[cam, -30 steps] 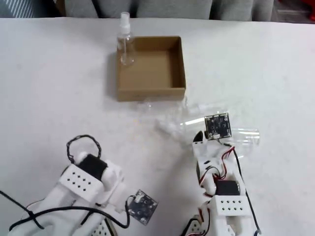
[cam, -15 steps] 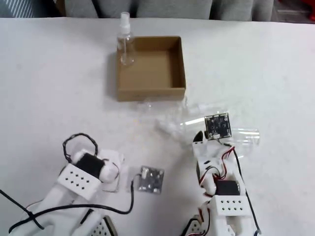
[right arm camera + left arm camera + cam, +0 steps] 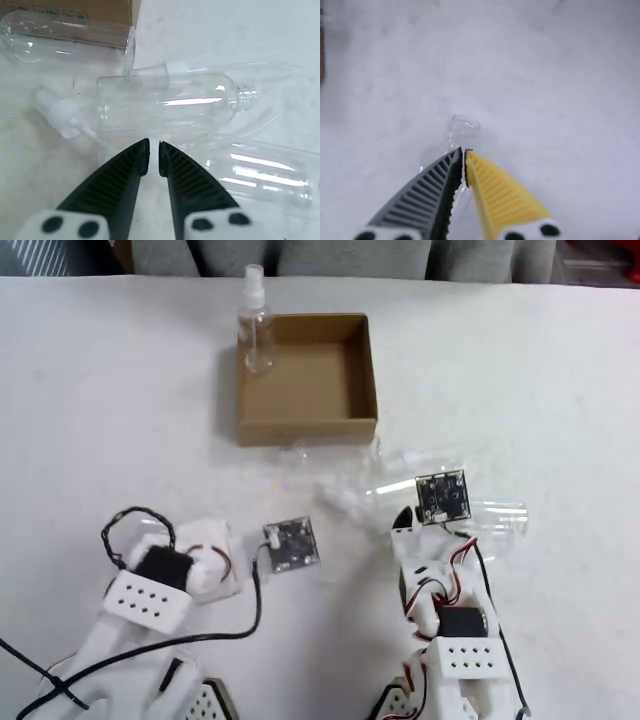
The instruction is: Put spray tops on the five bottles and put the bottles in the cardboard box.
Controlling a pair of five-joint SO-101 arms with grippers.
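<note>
a white table [image 3: 110, 400] seen from above. an open brown cardboard box [image 3: 305, 430] sits at the far middle. one clear plastic bottle with a white spray top [image 3: 255, 320] stands at its far left corner; whether inside or just outside the wall is unclear.

a heap of clear uncapped plastic bottles [image 3: 170, 102] lies between the box and the right gripper [image 3: 153, 150], with a loose white spray top [image 3: 62, 117] touching it. that gripper's black fingers are almost together, holding nothing, just short of the heap.

the left gripper [image 3: 464, 152], with one grey finger and one yellow, meets at the tips over a small clear open-necked bottle [image 3: 464, 124]. a grip on it cannot be made out.

likely step: capping the second bottle. the next move calls for spreading the fingers, then clamping a bottle steady so a top can go on.
</note>
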